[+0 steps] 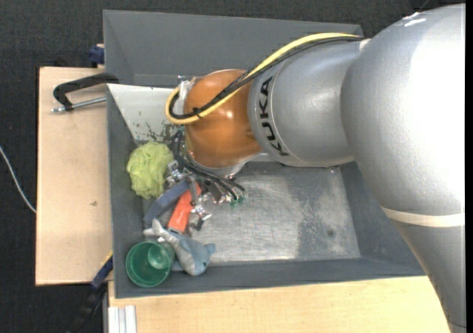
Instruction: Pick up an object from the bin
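Observation:
My gripper (212, 190) is low in the left half of the bin, mostly hidden under the arm's orange cover. It sits right over a small orange-red piece (179, 214) and touches or nearly touches it. A blue-grey strip (164, 201) lies beside that piece on its left. A fuzzy yellow-green lump (150, 167) rests against the left wall, just left of the gripper.
In the near left corner stand a green cup (148, 264), a grey-blue soft thing (194, 256) and a small silvery part (156, 232). The arm covers the bin's far middle and right. Bare floor shows at the near right.

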Available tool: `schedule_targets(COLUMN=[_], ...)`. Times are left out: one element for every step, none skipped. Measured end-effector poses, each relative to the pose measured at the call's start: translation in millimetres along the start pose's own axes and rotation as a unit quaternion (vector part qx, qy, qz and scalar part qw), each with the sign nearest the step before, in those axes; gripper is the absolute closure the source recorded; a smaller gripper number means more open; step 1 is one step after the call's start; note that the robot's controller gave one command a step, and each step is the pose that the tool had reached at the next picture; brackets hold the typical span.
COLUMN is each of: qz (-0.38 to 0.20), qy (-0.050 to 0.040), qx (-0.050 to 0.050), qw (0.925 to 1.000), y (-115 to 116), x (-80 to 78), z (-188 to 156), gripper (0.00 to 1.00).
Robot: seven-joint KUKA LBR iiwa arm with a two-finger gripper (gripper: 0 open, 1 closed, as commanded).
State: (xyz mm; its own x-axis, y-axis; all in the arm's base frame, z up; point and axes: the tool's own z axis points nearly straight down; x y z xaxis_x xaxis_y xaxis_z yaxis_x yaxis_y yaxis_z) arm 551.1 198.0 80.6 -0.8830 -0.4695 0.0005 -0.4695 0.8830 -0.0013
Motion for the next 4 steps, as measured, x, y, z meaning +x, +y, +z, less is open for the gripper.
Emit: schedule_targets(qz=[-0.127, -0.127, -0.127, -0.099], qy=[-0.0075, -0.0071, -0.007, -0.0048], qx=[-0.001, -0.001, -0.001, 0.0], qw=[0.9919, 0.9919, 0.9919, 0.9951], y=[-0.5, -0.5, -0.6, -22.4], x=[20.2, 20.2, 20.2, 26.6], z=[5.8, 5.8, 5.8, -181.9], gripper=[1.0, 1.0, 1.0, 1.0])
